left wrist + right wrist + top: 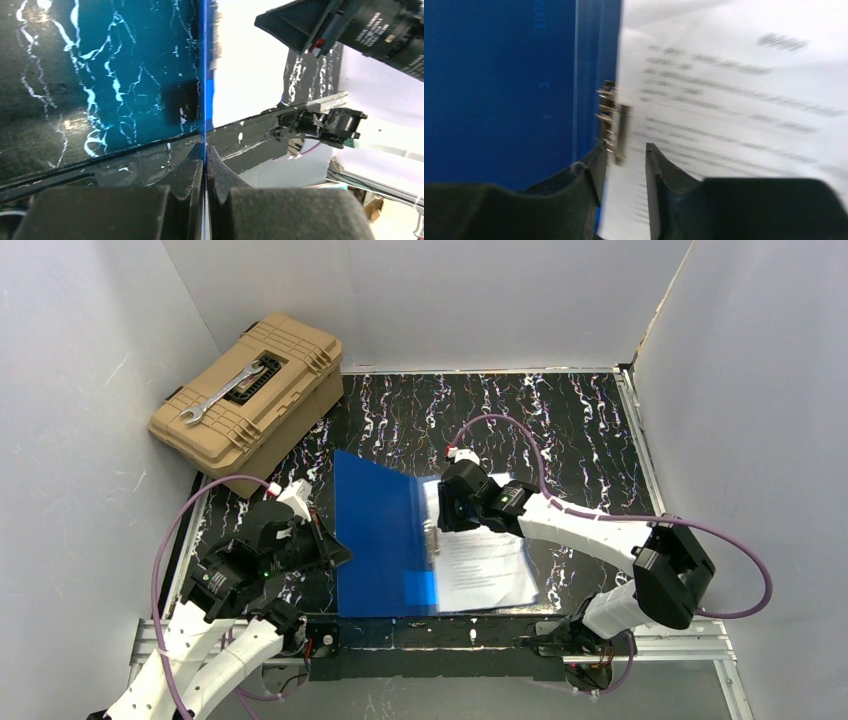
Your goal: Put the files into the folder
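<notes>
On the black marbled table (560,430) the folder (385,530) lies open, its blue cover spread to the left of the spine. My left gripper (205,165) is at the cover's left edge. From its wrist view, the fingers are pressed together on the thin blue edge, so I am pinching the folder there. That cover looks tilted up from the table, and the table's white streaks show beside it, tinted teal.

The files (485,565) lie right of the folder's spine, a little skewed, with their lower right corner swung outward. Their lines of print are blurred.

My right gripper (624,155) is over the files' left edge, just beside the spine. Its jaws stand narrowly apart and hold nothing. A small metal clip (616,125) lies just beyond the fingertips, in line with the gap, and white paper shows between the fingers.

Well beyond the folder's far left corner sits a tan toolbox (290,370) with a wrench (222,392) on its lid.
</notes>
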You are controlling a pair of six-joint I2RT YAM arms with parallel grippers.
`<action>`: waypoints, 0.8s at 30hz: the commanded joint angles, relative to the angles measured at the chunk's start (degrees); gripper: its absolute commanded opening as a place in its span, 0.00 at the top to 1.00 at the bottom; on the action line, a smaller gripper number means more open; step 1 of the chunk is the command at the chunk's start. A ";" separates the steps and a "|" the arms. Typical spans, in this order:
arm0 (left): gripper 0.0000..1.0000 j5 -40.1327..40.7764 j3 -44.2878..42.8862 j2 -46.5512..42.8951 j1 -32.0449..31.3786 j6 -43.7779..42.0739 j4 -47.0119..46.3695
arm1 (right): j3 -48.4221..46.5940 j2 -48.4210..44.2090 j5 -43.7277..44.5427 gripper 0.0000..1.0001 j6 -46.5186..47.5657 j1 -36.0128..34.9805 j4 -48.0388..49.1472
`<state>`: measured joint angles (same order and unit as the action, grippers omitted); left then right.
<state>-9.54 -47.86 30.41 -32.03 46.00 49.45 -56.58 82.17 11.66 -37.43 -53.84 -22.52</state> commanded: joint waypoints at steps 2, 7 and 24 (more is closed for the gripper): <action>1.00 5.16 -3.96 0.70 0.30 -2.72 6.54 | -3.90 0.28 2.14 0.50 0.85 -0.46 1.37; 1.00 8.12 -5.78 1.40 0.30 -4.41 9.31 | -4.41 -2.37 9.20 0.38 3.80 -0.40 -4.08; 1.00 10.69 -15.00 12.14 0.30 -12.56 11.20 | 11.36 -16.94 9.69 0.09 0.84 -0.23 -7.48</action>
<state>-1.26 -59.77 40.60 -32.01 36.40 60.29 -48.01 67.72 23.92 -34.37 -54.08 -30.61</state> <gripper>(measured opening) 0.010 0.902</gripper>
